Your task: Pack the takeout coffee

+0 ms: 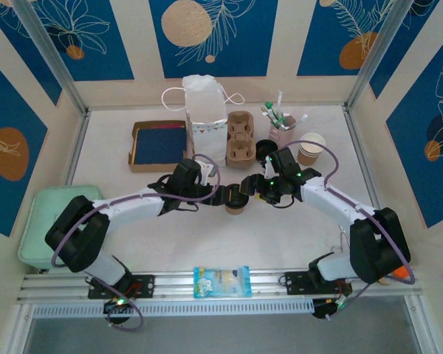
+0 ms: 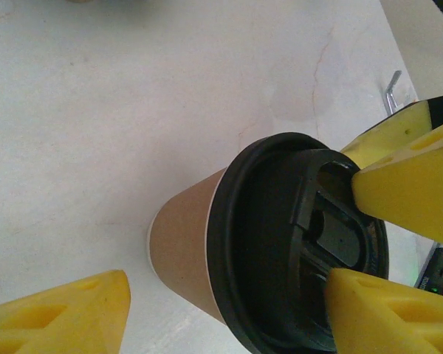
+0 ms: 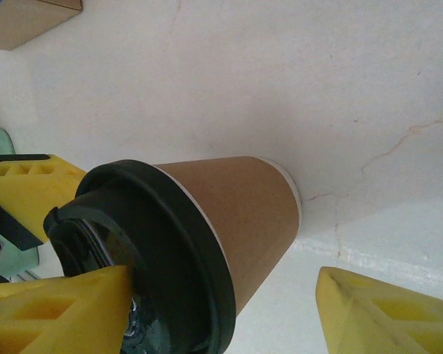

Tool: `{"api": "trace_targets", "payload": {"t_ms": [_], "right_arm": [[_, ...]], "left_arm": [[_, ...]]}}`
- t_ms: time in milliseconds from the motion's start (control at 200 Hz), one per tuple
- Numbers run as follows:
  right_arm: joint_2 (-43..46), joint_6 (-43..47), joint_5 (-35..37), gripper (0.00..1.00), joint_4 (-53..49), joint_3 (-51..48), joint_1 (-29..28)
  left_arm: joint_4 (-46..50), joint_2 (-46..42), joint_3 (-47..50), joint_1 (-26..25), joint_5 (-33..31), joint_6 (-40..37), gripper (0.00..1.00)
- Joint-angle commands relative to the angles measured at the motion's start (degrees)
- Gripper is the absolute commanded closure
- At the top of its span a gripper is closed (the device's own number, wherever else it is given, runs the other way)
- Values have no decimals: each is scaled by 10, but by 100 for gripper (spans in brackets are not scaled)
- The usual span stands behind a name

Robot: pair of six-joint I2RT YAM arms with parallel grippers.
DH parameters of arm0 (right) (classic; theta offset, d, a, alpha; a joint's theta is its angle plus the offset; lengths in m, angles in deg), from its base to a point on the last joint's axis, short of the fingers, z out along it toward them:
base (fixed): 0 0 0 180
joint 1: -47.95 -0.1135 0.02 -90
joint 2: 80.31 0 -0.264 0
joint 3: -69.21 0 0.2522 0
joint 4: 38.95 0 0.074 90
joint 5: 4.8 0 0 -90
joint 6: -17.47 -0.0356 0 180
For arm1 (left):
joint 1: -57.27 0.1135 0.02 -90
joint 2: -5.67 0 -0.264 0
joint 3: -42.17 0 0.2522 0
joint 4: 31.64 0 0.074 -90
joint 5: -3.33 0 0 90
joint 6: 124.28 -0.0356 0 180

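Since both arms meet over 1 small cup, the main danger is a knock or a lopsided squeeze that sends it over on the table (image 1: 207, 247). The white paper bag (image 1: 204, 110) stands at the far side, and the moulded cup carrier (image 1: 240, 139) sits just to its right. Either could be the destination; I cannot tell which.

Nearer the arm bases than the bag, and a little to its right, the left gripper (image 1: 223, 196) and the right gripper (image 1: 257, 193) face each other. Each is spread wide. In each wrist view 1 foam finger (image 3: 52, 310) lies at the edge of the black lid, while its partner stands well clear of the brown wall, so neither has a hold.

The takeout coffee (image 1: 236, 203) stands upright on the table between them, in front of the bag and outside both bag and carrier. Its lid (image 2: 273, 243) looks seated. With 2 fingers at its rim from opposite sides, though, uneven pressure could pop it off or skid the cup sideways. If a gripper closes on the lid instead of the wall, a lift might pull the lid free and spill the drink.
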State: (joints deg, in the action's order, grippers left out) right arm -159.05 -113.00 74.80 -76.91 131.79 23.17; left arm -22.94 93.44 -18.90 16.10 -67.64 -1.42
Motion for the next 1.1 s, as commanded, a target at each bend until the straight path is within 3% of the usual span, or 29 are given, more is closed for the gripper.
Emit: {"api": "trace_targets", "payload": {"t_ms": [0,760,1091], "right_arm": [[-12,-4,4,33,3,-3,-6],[-93,-66,29,39,93,-145,-11],[-49,-54,53,39,50,-125,-6]], "left_arm": [[0,9,6,-5,-4,-10,32],[-94,69,118,-3,-16,20,37],[-80,63,114,0,-25,10,38]]}}
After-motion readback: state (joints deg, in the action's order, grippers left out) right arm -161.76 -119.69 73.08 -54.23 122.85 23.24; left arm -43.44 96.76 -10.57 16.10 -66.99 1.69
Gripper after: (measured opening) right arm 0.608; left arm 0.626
